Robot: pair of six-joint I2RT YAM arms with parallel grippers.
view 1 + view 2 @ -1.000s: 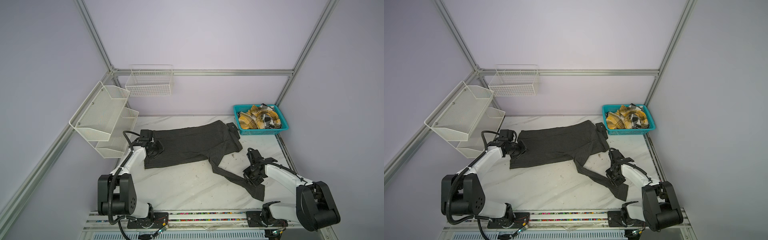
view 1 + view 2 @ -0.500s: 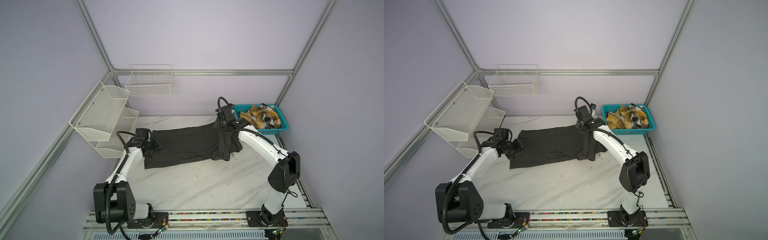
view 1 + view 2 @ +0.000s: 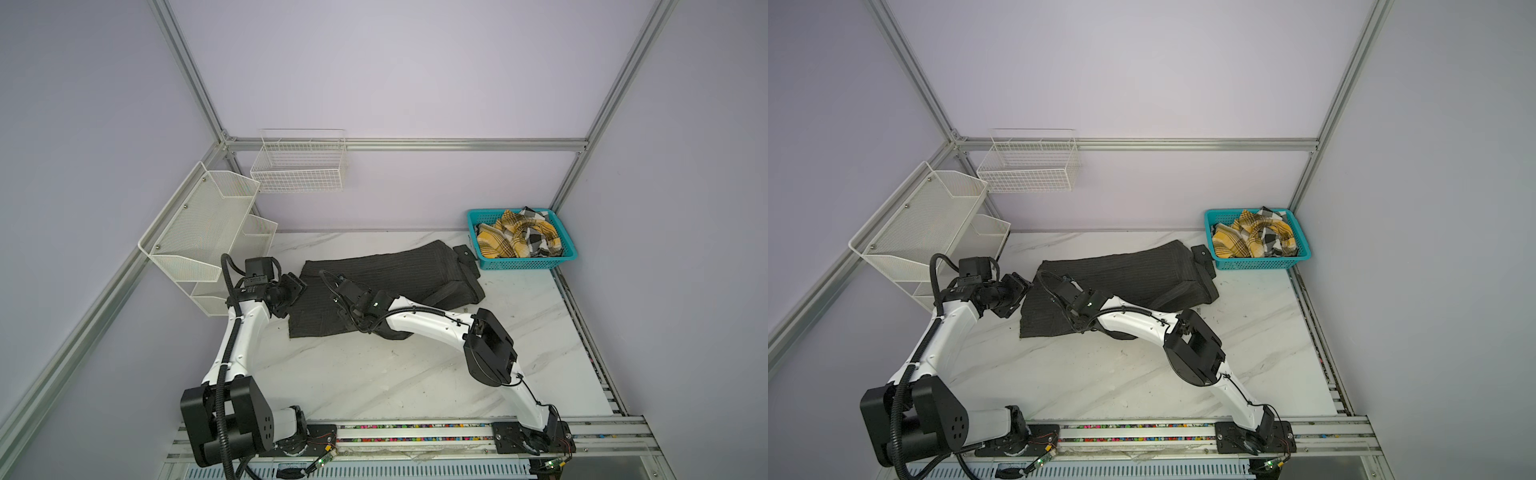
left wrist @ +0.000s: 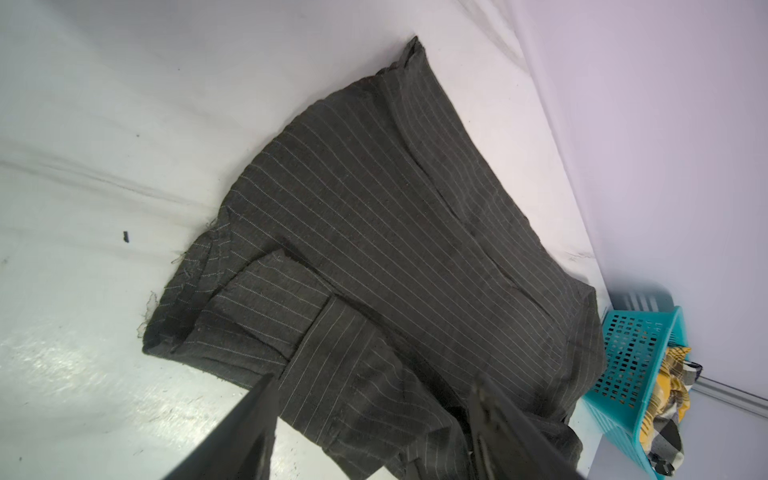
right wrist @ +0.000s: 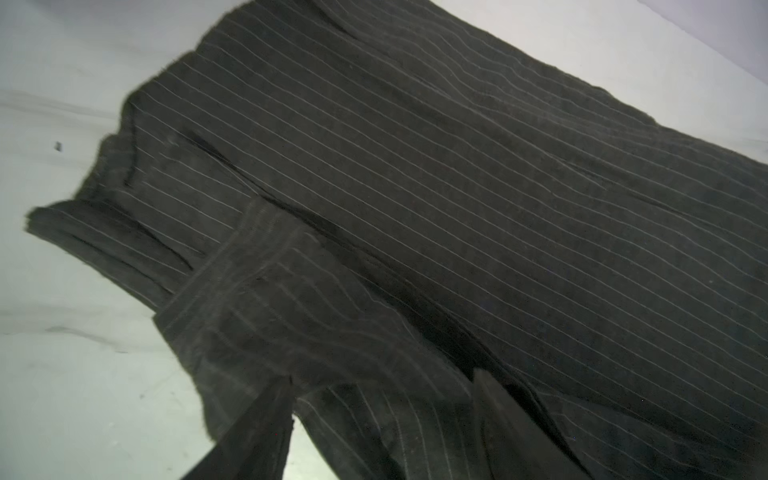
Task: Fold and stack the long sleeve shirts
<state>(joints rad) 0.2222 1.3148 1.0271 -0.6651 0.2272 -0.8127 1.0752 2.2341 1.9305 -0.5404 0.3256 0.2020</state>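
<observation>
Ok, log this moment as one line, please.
stage: folding pinstripe shirt | sleeve laid across body | left jaws open at hem end | right jaws open over sleeve | plaid shirt bunched in teal basket

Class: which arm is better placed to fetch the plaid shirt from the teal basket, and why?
Probably right: the plaid shirt lies in the teal basket on that side, and the right gripper is open.

Soft, cool light comes evenly from overhead, so the lavender walls (image 3: 374, 83) look flat and shadows under the arms stay faint. The white table (image 3: 374, 374) carries a mild sheen, with a brighter glare patch in the left wrist view. The charcoal shirt (image 3: 395, 270) swallows detail in both top views. The right wrist view is dimmer and smeared with blur. The teal basket (image 4: 631, 365) looks rigid.
</observation>
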